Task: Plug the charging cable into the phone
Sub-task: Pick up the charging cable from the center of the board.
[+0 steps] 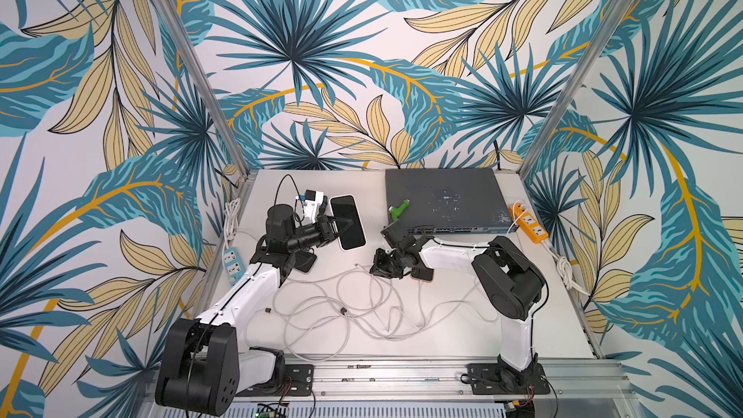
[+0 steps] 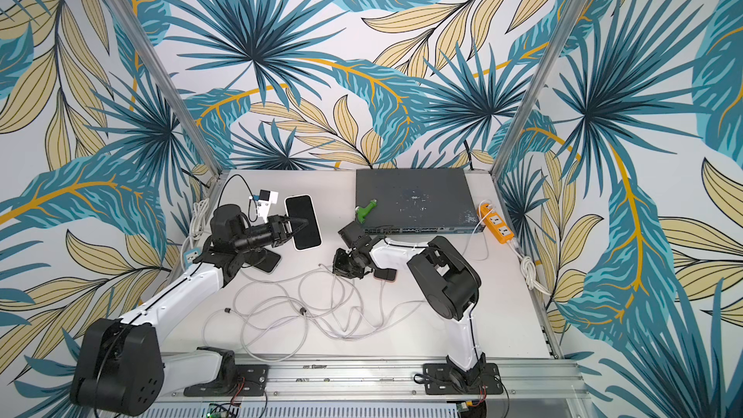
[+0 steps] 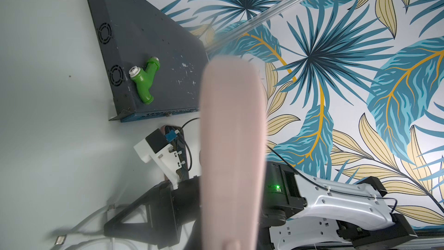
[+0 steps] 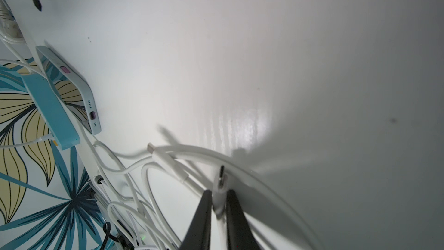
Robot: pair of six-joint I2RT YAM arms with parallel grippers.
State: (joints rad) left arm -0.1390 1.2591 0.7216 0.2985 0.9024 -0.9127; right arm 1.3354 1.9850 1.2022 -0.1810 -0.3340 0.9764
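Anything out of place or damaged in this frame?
A green Y-shaped pipe fitting lies on the network switch, unrelated to charging; the switch's top paint is chipped. The white cables lie in a loose tangle on the table.

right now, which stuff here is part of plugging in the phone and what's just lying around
For the job:
- phone, held by the left gripper
- charging cable plug, pinched in the right gripper

Lying about:
- green pipe fitting on the grey network switch
- second loose cable plug
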